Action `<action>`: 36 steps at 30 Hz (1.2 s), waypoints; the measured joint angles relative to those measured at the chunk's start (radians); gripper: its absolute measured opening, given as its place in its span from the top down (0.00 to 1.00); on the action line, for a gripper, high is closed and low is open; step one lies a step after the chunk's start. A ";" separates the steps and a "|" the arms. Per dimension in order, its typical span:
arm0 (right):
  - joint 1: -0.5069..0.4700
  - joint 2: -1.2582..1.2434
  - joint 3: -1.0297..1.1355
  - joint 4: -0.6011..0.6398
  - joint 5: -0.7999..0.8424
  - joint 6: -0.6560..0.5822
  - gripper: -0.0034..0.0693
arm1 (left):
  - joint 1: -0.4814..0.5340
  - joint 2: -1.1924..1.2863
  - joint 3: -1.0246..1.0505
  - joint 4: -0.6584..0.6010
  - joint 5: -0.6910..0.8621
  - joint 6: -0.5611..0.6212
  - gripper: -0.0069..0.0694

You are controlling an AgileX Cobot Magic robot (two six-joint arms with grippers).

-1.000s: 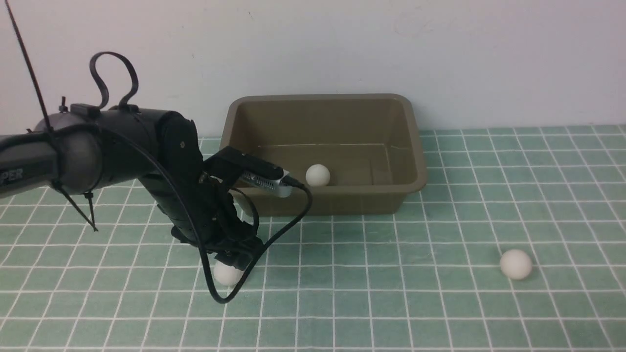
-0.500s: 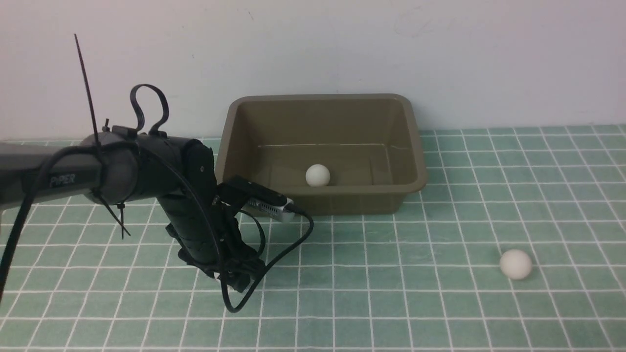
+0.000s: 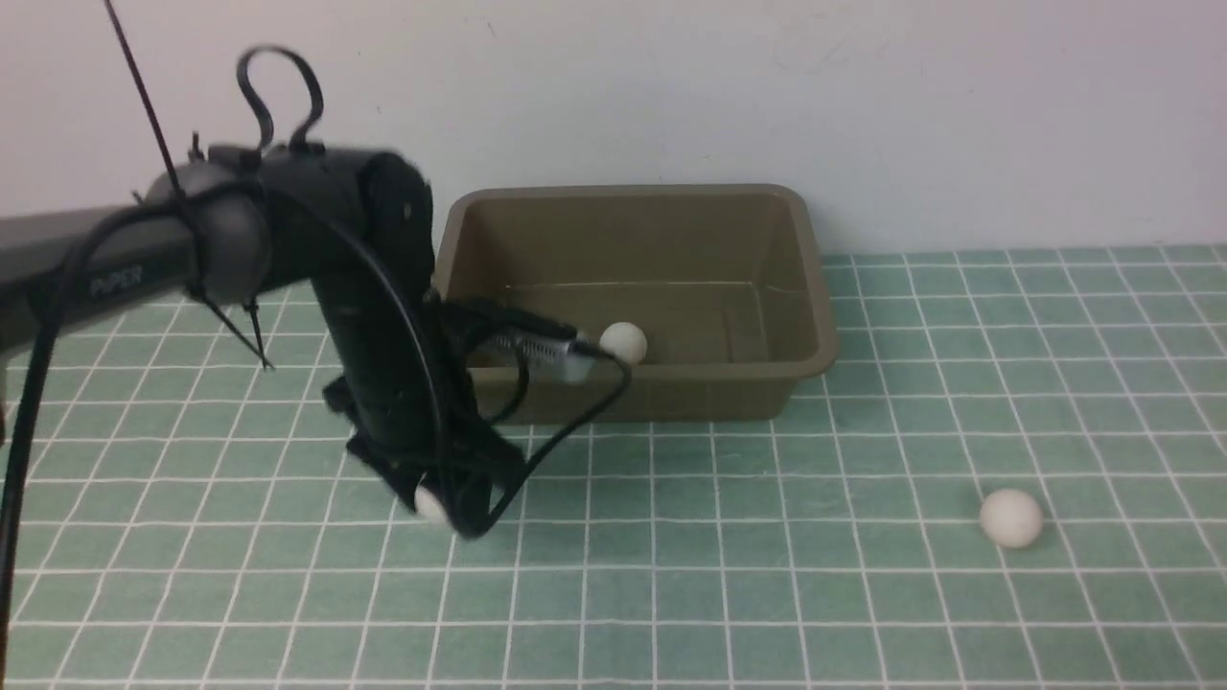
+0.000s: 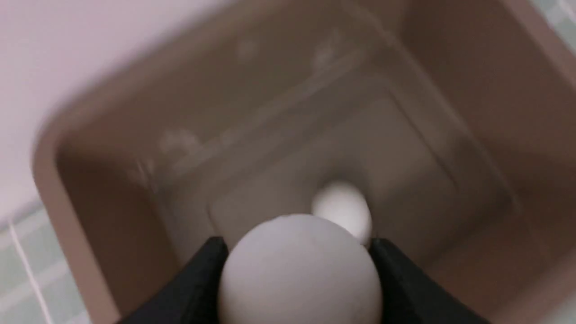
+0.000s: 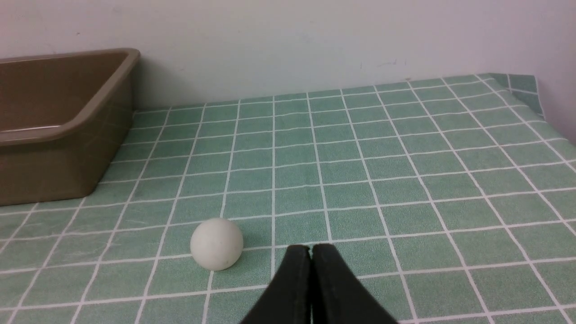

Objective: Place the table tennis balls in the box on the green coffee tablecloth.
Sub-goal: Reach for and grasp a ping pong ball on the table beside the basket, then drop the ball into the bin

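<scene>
White wall (image 3: pixel 863 96) closes off the far side, and the green checked cloth (image 3: pixel 863 594) covers all the surface we can see. On it, against the wall, sits the brown box (image 3: pixel 633 195), open at the top. Our left arm (image 3: pixel 288 211) reaches in from the left and bends down in front of the box's near-left corner. Its gripper (image 4: pixel 297 252) is clamped about halfway on one white ball (image 3: pixel 428 502), pinched between the two black tips. This ball seems lifted clear of the cloth, outside the box and short of its near wall. Our right gripper (image 5: pixel 311 258) is pressed shut on nothing, low over the cloth. A second ball (image 3: pixel 623 342) already lies inside the box near its near wall. The third ball (image 3: pixel 1010 517) rests on the cloth well to the right, close to the shut right gripper.

We judge the grip the weak spot: a smooth round ball held only at the tips could squirt out if the arm swings fast. Letting go before clearing the rim would send it rolling off across the cloth. The slack black cable (image 3: pixel 566 431) might also snag that rim.
</scene>
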 joint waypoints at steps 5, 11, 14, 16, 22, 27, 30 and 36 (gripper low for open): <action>0.000 0.000 0.000 0.000 0.000 0.000 0.96 | 0.000 0.060 -0.002 0.000 -0.176 0.000 0.46; 0.000 0.000 0.000 0.000 0.000 0.000 0.96 | 0.000 0.160 -0.002 -0.004 -0.241 0.000 0.46; 0.000 0.000 0.000 0.000 0.000 0.000 0.96 | 0.000 0.196 -0.002 -0.011 -0.240 0.000 0.46; 0.000 0.000 0.000 0.000 0.000 0.000 0.96 | 0.000 0.220 -0.002 -0.021 -0.233 0.000 0.46; 0.000 0.000 0.000 0.000 0.000 0.000 0.96 | 0.000 0.258 -0.002 -0.052 -0.227 0.000 0.43; 0.000 0.000 0.000 0.000 0.000 0.000 0.96 | 0.000 0.258 -0.002 -0.077 -0.227 0.000 0.34; 0.000 0.000 0.000 0.000 0.000 0.000 0.96 | 0.000 0.258 -0.002 -0.080 -0.226 0.000 0.29; 0.000 0.000 0.000 0.000 0.000 0.000 0.96 | 0.000 0.209 -0.026 -0.063 -0.096 0.003 0.27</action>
